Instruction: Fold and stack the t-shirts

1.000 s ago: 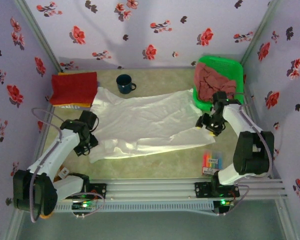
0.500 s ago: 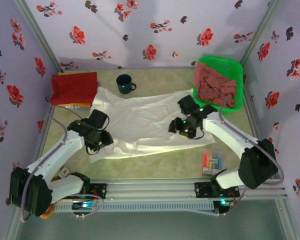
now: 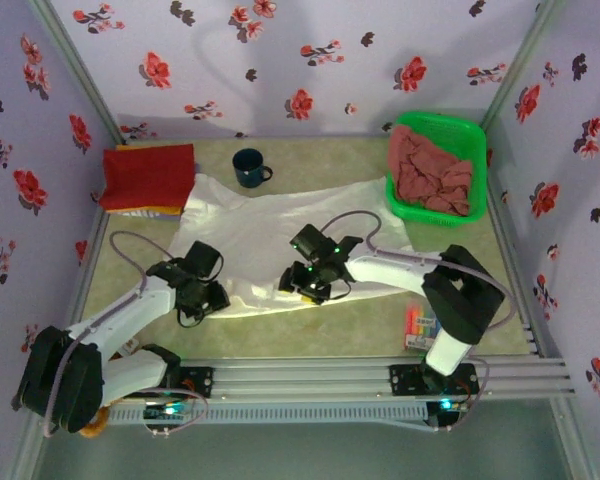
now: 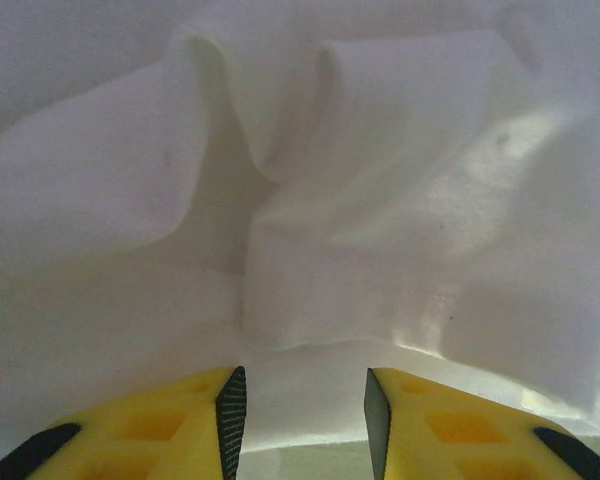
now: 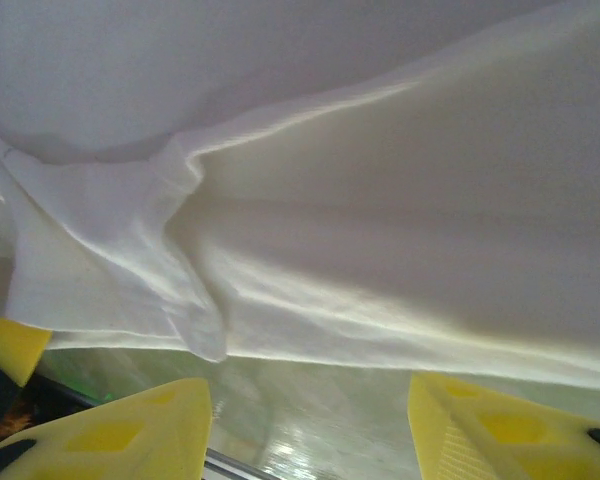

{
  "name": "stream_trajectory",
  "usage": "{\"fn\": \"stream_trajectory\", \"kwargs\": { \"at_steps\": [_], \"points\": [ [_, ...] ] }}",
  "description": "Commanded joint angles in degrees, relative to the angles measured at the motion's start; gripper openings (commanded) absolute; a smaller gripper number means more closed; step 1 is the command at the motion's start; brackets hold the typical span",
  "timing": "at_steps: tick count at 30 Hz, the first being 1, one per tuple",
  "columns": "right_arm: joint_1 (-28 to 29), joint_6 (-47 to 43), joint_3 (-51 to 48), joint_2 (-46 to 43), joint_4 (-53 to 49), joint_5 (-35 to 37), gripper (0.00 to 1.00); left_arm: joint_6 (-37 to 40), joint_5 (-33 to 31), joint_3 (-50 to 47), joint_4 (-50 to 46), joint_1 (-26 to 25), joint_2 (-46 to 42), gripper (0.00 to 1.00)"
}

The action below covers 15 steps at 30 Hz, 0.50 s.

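The white t-shirt (image 3: pixel 280 225) was spread flat just in front of the blue mug (image 3: pixel 248 167), and its fold was judged to be only starting. The left gripper (image 3: pixel 212 298) and right gripper (image 3: pixel 305 290) were held at the hem farthest from the mug, fingers apart, nothing clamped (cloth lay just ahead of both). Next, that hem would need to be pinched and carried toward the mug. The pale table (image 3: pixel 360 325) was enclosed by flowered walls (image 3: pixel 280 70).

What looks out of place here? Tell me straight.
The white thin cloth t-shirt lies askew across the table, its near edge rumpled into folds. Dusty-pink shirts sit crumpled in the green plastic basket, unfolded. A dark blue mug stands near the shirt's far edge.
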Motion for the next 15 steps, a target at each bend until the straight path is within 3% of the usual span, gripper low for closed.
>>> {"fn": "stream_trajectory", "kwargs": {
  "at_steps": [1,9,15],
  "points": [
    [1.5,4.8,0.3,2.6,6.9,-3.5,0.55,1.9,-0.2,-0.8,2.5,0.9,0.8,0.40],
    [1.8,5.4,1.4,4.9,8.1,-5.3,0.51,6.5,1.0,-0.4,3.2,4.3,1.5,0.35],
    [2.7,7.6,1.8,7.1,11.7,-7.0,0.50,7.6,3.5,0.9,2.8,4.9,4.8,0.19]
  ]
}}
